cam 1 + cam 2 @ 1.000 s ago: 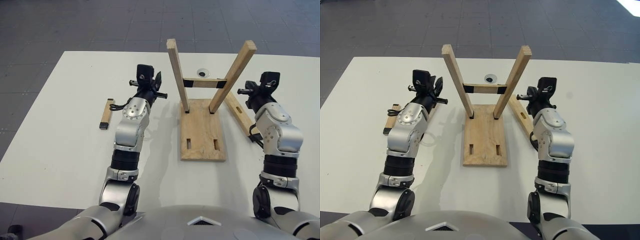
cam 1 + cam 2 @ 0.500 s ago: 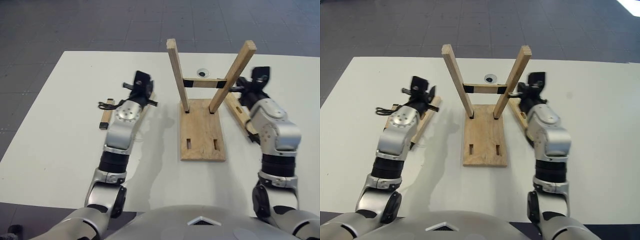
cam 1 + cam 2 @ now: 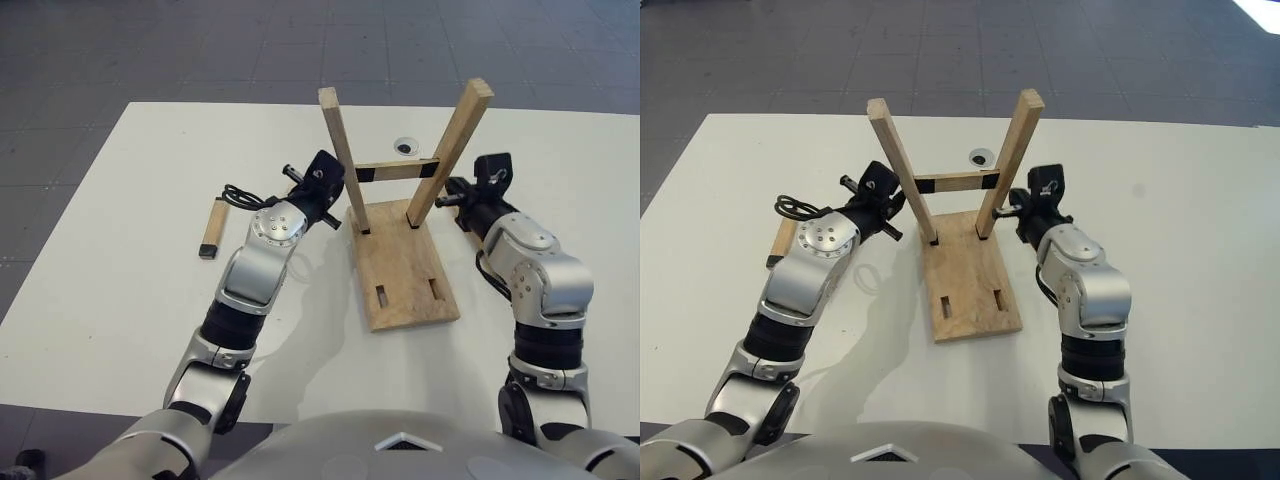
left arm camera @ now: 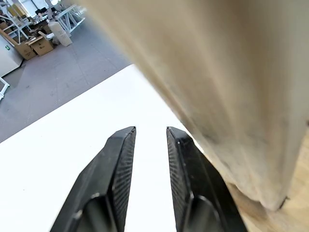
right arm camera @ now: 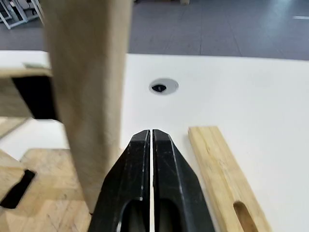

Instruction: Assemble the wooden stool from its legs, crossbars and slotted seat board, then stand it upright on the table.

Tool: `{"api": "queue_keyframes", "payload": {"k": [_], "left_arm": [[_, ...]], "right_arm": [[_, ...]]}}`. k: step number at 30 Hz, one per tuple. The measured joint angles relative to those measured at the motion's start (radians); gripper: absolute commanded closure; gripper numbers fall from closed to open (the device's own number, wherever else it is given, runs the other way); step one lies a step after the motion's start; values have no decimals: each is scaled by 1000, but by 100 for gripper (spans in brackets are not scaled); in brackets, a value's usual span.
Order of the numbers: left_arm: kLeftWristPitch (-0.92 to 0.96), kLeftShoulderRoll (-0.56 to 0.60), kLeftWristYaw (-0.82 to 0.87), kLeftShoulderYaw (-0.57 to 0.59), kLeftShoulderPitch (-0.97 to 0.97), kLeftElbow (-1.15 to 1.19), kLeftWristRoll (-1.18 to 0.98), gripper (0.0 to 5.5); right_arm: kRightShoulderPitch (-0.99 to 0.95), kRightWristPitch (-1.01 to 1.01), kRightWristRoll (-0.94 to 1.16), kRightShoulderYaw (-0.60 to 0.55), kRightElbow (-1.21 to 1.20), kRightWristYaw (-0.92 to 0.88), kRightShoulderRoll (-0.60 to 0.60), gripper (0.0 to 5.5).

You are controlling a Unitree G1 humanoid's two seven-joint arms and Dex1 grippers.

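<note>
- Left wrist view: smooth white table (image 4: 72, 159), grey floor (image 4: 72, 63) behind it, brown boxes (image 4: 36, 46) far back in the room. Low over the table, the left gripper (image 4: 150, 130), a narrow gap between its jaws, holding nothing. Black ribbed fingers (image 4: 118, 164). Just beside them, the left leg (image 4: 217, 87), pale rough wood, its foot in the board (image 4: 289, 220).
- Right wrist view: same white table, with a round hole (image 5: 163, 87) in it. Just beside the right leg (image 5: 89, 96), the right gripper (image 5: 152, 131), jaws pressed together, holding nothing. Joined to that leg, a bar (image 5: 9, 94) with a black end. Flat on the table at the gripper's other side, a loose leg (image 5: 222, 164) with a long slot cut in it.
- Eye views: stool upside down in the middle of the table. Board lying flat, both legs sticking up from its far end and leaning apart, bar between them. Two open slots (image 3: 381, 296) at its near end. Well off to the left, a short loose bar (image 3: 211, 227) with a black tip. One gripper at each side of the legs.
</note>
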Motion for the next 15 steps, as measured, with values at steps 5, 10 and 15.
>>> {"api": "queue_keyframes", "payload": {"k": [5, 10, 15], "left_arm": [[56, 26, -21, 74, -3, 34, -26, 432], [313, 33, -147, 48, 70, -59, -159, 432], [367, -41, -160, -20, 83, -61, -216, 432]], "right_arm": [[85, 17, 1, -88, 22, 41, -105, 540], [150, 119, 64, -7, -139, 118, -117, 540], [147, 103, 54, 88, -89, 191, -169, 540]]}}
